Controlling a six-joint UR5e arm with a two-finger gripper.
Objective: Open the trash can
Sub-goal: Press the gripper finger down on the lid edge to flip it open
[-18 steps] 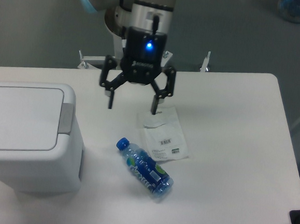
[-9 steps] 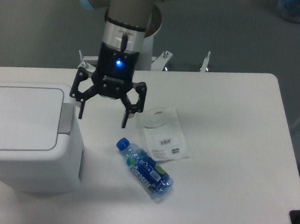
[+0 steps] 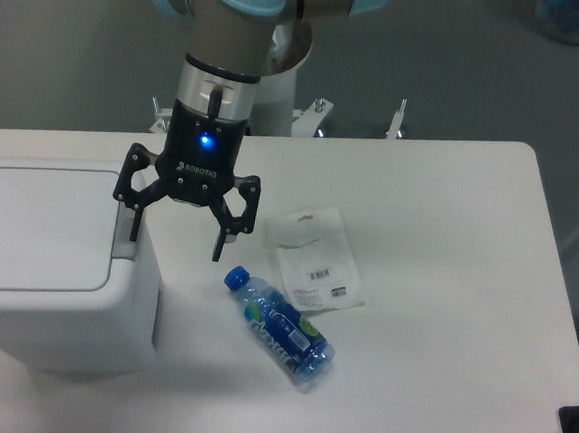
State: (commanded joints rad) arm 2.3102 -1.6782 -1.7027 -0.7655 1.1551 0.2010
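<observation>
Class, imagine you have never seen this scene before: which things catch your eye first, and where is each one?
The black two-finger end effector with its glowing blue light hangs open at centre-left, one finger by the grey push strip of the large boxy white plastic trash can at the left edge. On the white table, a clear blue-capped plastic bottle lies on its side beside a flat clear plastic packet.

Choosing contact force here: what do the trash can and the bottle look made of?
Trash can: probably hard white plastic, smooth and matte, with moulded rounded corners and a grey strip at the lid edge. Bottle: clear thin plastic, glossy, with blue cap and label. The pincer hangs open.
</observation>
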